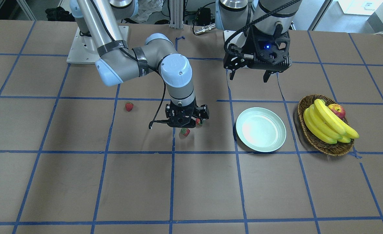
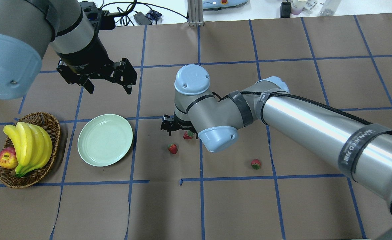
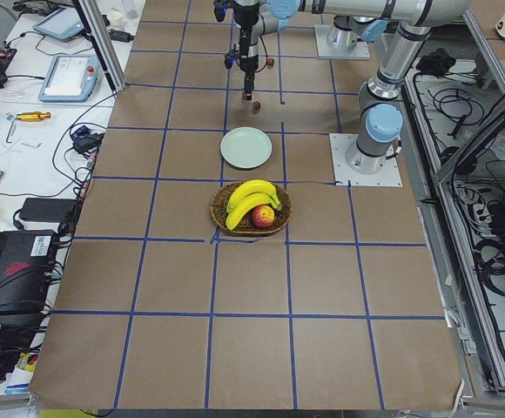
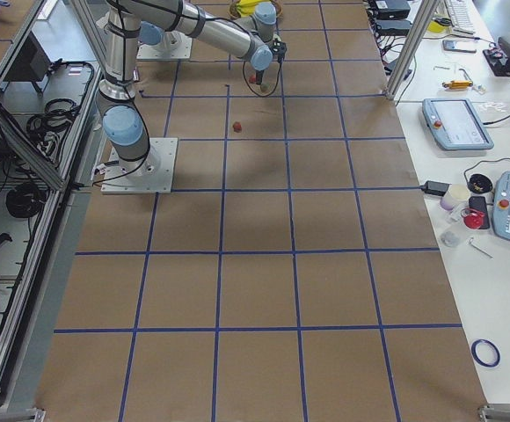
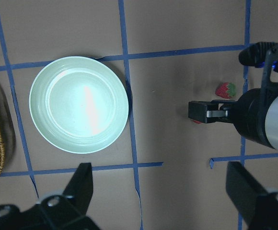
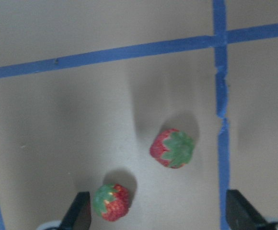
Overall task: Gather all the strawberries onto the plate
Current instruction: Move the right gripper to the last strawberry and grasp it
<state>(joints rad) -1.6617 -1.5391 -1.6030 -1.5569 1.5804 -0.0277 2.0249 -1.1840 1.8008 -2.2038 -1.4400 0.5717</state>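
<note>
Left end effector [image 2: 109, 89], right end effector [image 6: 160, 213] spread; right wrist: two strawberries [image 6: 172, 148] [image 6: 111, 202]; overhead: three.

Lighting: bright, even, from overhead; exposure steady across the views.
White glare patch at the centre of the plate [image 5: 88, 108]; bright streak along the right arm [image 2: 315, 123] tube. The strawberries [image 6: 172, 148] cast soft, short shadows on the bench [image 6: 81, 120], with a broader faint shadow band beside them. Right wrist view slightly soft. Side views wide, small detail lost.
</note>
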